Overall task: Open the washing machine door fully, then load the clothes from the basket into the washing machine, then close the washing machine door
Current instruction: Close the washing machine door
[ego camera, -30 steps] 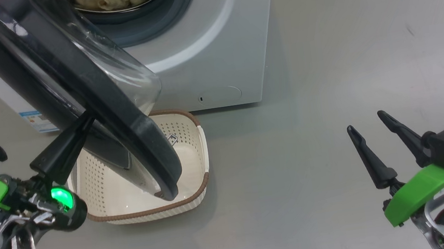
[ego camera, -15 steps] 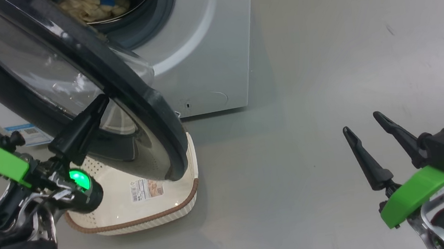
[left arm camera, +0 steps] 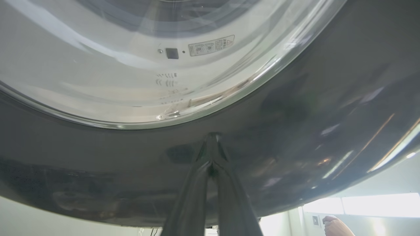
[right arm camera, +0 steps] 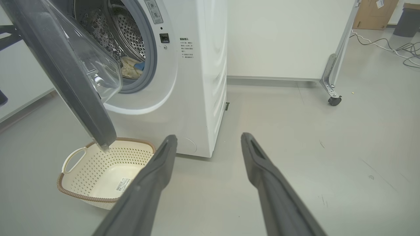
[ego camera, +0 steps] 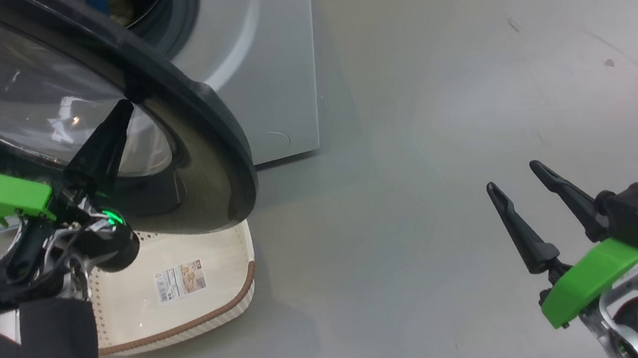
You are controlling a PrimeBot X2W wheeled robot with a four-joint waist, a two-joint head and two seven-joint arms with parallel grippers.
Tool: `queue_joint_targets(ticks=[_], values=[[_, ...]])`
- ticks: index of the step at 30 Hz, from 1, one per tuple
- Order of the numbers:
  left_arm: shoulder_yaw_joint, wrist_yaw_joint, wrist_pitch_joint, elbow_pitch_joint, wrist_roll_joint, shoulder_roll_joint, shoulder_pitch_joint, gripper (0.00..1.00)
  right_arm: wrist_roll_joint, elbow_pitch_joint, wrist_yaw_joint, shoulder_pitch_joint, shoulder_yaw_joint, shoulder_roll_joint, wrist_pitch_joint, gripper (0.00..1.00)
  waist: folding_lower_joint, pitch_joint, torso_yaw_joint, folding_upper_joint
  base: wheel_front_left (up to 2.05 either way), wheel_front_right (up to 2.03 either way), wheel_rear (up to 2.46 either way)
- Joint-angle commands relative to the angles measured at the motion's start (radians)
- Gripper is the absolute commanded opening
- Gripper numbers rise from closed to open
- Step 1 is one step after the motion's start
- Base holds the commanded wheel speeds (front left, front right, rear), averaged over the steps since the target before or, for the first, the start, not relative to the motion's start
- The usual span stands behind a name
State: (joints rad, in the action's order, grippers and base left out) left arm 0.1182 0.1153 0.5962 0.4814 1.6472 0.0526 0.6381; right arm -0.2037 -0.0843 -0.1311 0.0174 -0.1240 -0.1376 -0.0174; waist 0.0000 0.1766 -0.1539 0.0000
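Note:
The washing machine [ego camera: 263, 57] stands at the upper left, its drum partly hidden by the washing machine door [ego camera: 193, 158], which hangs half swung over the basket [ego camera: 200, 305]. My left gripper [ego camera: 123, 108] is shut, with its tips pressed against the door's dark outer rim [left arm camera: 295, 114] just below the glass. The clothes [right arm camera: 131, 67] lie inside the steel drum. The basket [right arm camera: 98, 170] holds nothing but its sticker. My right gripper [ego camera: 511, 176] stands open over bare floor at the lower right, its fingers [right arm camera: 164, 164] holding nothing.
Grey floor stretches to the right of the machine. A white partition on a castor leg [right arm camera: 332, 78] stands behind, with cables [right arm camera: 393, 46] on the floor beyond it. A person's hand [left arm camera: 334, 226] shows below the door's edge.
The head camera has turned, shifting the scene left. The door has swung round toward the machine's opening, with my shut left gripper moving sideways against its outer face. My right gripper stays open.

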Motion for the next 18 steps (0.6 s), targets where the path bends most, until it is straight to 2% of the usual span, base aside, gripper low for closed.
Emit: queue_joint_targets(ticks=[1,13,18], values=[[0.02,0.012,-0.017,-0.021,-0.016,0.019,0.058,0.0,-0.008,-0.034,0.0,0.044,-0.016,-0.003,0.008,1.0,0.0,0.007,-0.012,0.0,0.0,0.0,0.0],[0.033,0.015,-0.254,0.067,-0.113,0.008,0.147,0.0,-0.011,-0.013,0.0,0.058,-0.029,0.003,0.024,1.0,0.0,0.014,-0.071,0.0,0.0,0.0,0.0],[0.029,0.015,-0.313,0.087,-0.122,0.005,0.154,0.0,-0.012,-0.006,0.0,0.057,-0.03,0.004,0.029,1.0,0.0,0.009,-0.078,0.0,0.0,0.0,0.0]])
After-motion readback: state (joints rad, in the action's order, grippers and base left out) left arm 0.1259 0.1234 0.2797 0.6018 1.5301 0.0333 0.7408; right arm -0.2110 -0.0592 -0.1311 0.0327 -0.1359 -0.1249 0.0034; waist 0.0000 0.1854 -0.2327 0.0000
